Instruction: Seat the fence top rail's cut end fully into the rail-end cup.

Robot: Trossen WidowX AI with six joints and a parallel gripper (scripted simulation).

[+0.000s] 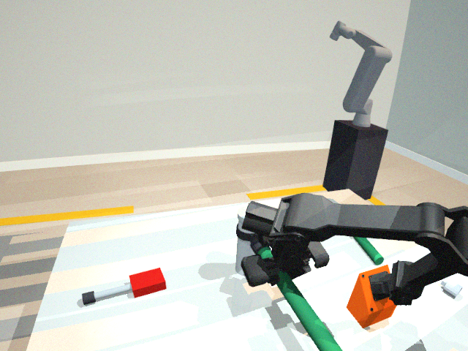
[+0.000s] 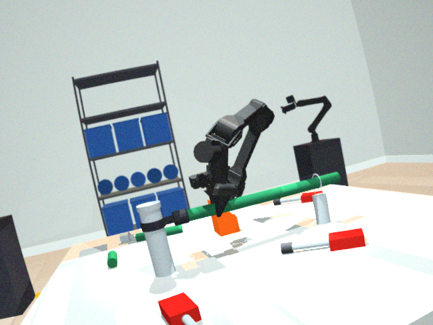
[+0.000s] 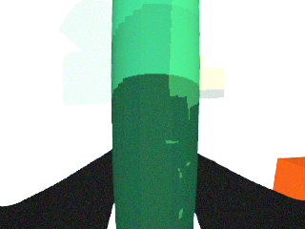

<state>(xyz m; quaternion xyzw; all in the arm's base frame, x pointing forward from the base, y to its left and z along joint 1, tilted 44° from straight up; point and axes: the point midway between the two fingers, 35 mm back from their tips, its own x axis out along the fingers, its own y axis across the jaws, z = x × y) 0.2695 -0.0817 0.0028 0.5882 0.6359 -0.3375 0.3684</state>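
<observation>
The green top rail (image 1: 302, 309) (image 2: 272, 196) (image 3: 154, 119) runs through the wire loop above the small grey post (image 2: 321, 208) and slopes down to the big post (image 1: 240, 254) (image 2: 160, 252). The black rail-end cup (image 2: 180, 217) hangs on the brace band (image 2: 151, 225), a little below the post cap (image 2: 149, 206). In the exterior view the rail's end meets the cup's mouth, roughly in line with it; how deep it sits inside is hidden. My gripper (image 2: 220, 208) (image 3: 152, 156) is shut on the rail, a short way from the cup, with a finger on each side.
An orange block (image 1: 372, 298) (image 2: 225, 223) stands beyond the rail in the exterior view. A red-ended tool (image 2: 346, 240) lies in front of the rail, and another red block (image 2: 178, 308) near the front. A short green piece lies near the big post.
</observation>
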